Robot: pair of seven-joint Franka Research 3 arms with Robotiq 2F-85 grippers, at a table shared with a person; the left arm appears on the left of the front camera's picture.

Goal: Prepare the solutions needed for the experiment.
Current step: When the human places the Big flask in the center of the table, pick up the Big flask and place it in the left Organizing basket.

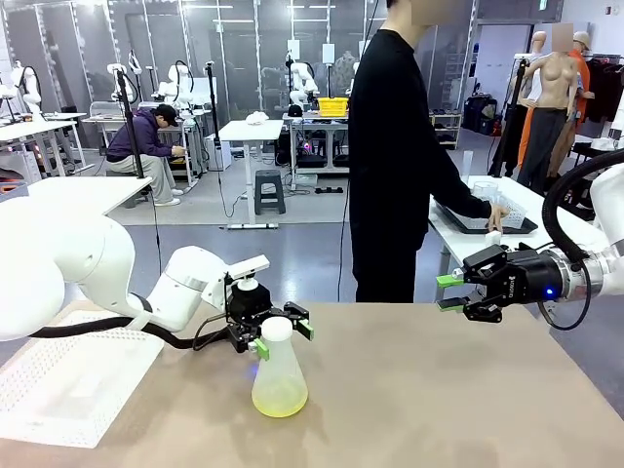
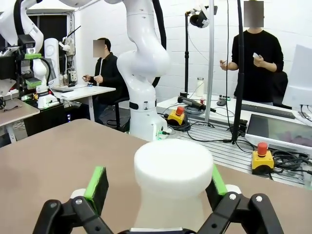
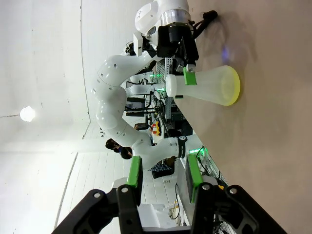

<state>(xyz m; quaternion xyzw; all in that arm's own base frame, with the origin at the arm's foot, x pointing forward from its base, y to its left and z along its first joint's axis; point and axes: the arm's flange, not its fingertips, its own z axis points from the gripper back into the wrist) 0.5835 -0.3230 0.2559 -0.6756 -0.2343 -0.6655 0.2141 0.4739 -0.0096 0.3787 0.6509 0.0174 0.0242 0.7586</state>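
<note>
- Brown table [image 1: 439, 390] in an open lab; a person [image 1: 395, 156] in black stands at the far side, hand on a side bench.
- I see a conical flask [image 1: 279, 375] standing upright left of the table's centre, white cap [image 2: 173, 168] on its neck.
- The solutions [image 1: 280, 398]: a shallow yellow-green layer at the flask's bottom.
- Left gripper [image 1: 279, 334] is spread wide, pads either side of the neck; contact looks absent, hard to tell.
- Right gripper [image 1: 449, 292] hangs well apart, above the table's right, jaws partly parted, holding nothing.
</note>
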